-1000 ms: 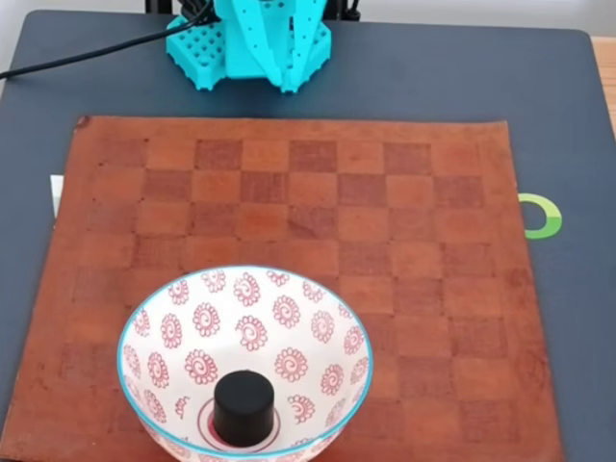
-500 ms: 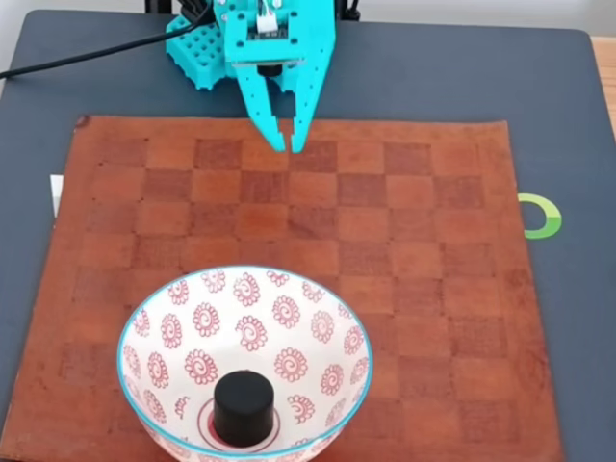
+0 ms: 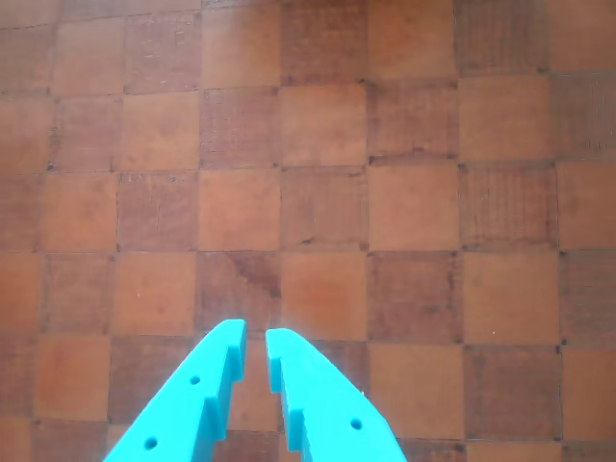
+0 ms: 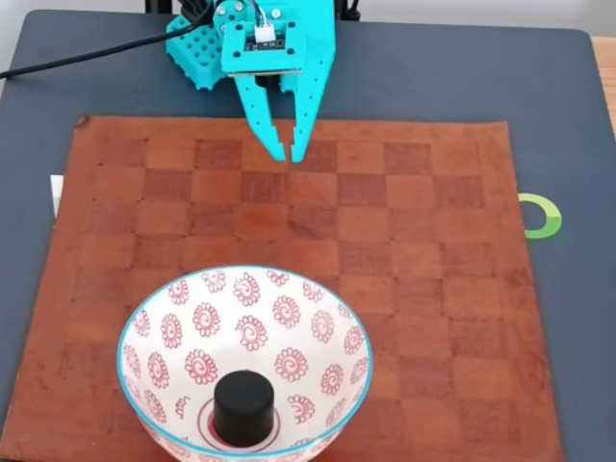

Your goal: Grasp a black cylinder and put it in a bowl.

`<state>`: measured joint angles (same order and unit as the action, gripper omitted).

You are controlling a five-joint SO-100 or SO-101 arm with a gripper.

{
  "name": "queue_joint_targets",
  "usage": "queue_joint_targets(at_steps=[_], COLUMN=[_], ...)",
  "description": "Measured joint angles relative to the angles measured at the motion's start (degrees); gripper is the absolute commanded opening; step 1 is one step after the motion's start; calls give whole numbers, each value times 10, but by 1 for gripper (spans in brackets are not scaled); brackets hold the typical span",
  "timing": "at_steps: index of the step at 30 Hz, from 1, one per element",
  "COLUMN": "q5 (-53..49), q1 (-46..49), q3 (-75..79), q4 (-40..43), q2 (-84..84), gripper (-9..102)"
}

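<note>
**Cylinder sitting in the bowl, hand empty**

The dark counter is carrying a brown checkered mat. The bowl is sitting on the mat near the counter's front edge. The turquoise hand is hanging over the mat's far edge, its fingers nearly pressed together and holding nothing. The black cylinder is standing upright on the bowl's bottom.

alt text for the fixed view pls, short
A black cylinder stands upright at the bottom of a white bowl with red spirals and a light blue rim, near the front edge of a brown checkered mat. At the mat's far edge, the turquoise tool points down, its jaws nearly together and holding nothing.
</note>
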<state>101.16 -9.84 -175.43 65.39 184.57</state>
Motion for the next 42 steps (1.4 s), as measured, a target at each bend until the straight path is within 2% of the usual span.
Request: queue_joint_targets(at_steps=[6, 12, 42], q5=[0, -1, -1], q1=[4, 2, 0], q3=[-4, -9, -75], q4=[7, 52, 41], q2=[69, 98, 98], gripper=[1, 1, 0])
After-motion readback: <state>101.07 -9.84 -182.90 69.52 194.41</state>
